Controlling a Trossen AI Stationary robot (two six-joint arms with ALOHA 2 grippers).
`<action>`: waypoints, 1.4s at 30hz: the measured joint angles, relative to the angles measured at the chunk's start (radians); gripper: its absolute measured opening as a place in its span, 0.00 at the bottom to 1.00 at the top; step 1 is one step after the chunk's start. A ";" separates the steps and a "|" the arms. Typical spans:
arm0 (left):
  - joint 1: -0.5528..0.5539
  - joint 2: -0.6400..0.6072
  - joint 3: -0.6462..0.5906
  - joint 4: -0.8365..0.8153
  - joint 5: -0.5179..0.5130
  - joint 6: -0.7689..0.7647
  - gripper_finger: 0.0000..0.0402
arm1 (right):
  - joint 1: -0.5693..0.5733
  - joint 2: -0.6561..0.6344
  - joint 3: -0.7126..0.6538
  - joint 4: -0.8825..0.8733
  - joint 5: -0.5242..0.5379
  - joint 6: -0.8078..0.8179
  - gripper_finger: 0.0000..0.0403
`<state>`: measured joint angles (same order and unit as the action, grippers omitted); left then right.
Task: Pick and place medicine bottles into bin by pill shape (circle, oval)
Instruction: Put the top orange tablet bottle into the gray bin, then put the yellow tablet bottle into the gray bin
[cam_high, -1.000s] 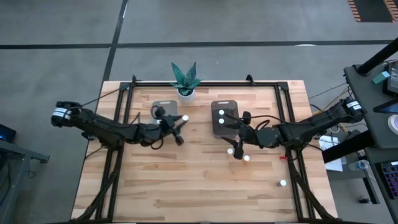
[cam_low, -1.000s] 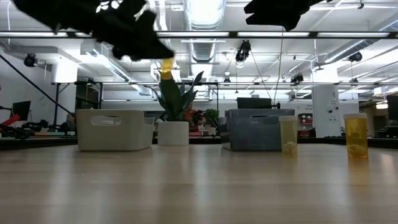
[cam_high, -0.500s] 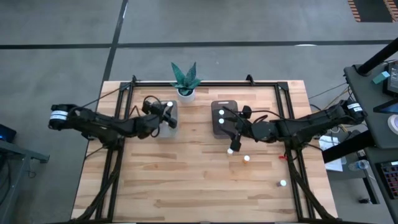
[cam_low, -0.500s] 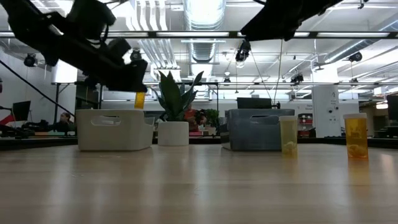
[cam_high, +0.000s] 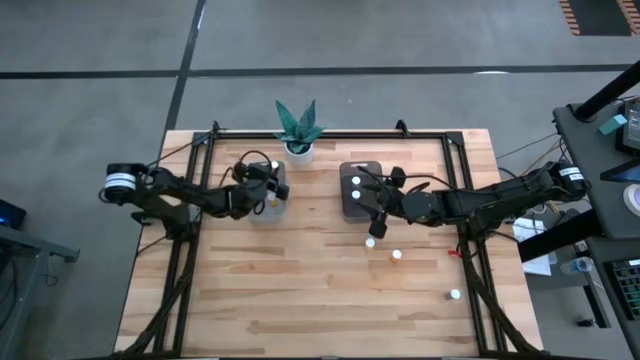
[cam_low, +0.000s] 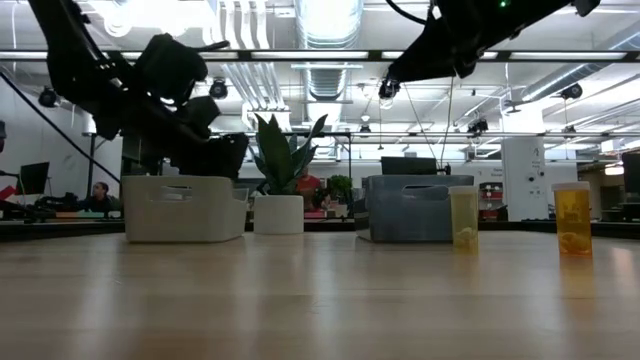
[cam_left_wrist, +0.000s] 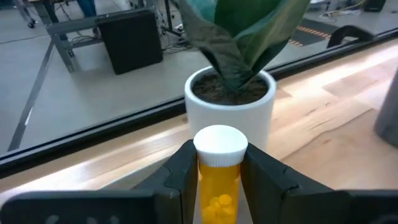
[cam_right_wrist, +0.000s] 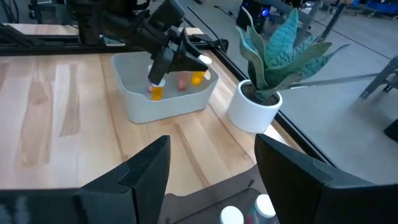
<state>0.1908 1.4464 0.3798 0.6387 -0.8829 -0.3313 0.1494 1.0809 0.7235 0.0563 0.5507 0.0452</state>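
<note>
One small orange medicine bottle with a white cap sits pinched upright between the left gripper fingers, down inside the pale translucent tub near the table's far edge. Light, rigid, slick plastic: best squeezed mid-body. Right gripper gapes empty over the dark smoky tub.

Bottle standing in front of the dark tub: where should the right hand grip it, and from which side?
Take the bottle by its body just below the white cap, coming straight down. It stands upright, cap up, with its neighbour bottle apart, and the open right hand hangs almost above it.
</note>
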 joint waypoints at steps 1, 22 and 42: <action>0.002 0.011 0.000 0.008 0.000 0.000 0.22 | 0.000 0.001 0.000 0.000 0.000 0.000 0.56; 0.012 0.077 0.000 0.009 -0.001 -0.057 0.32 | 0.000 0.001 0.000 0.000 -0.001 0.000 0.56; 0.009 -0.020 0.000 0.005 0.009 -0.002 0.33 | 0.000 0.001 0.000 -0.002 -0.001 0.000 0.56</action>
<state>0.2003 1.4262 0.3798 0.6433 -0.8735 -0.3335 0.1497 1.0821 0.7234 0.0547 0.5497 0.0450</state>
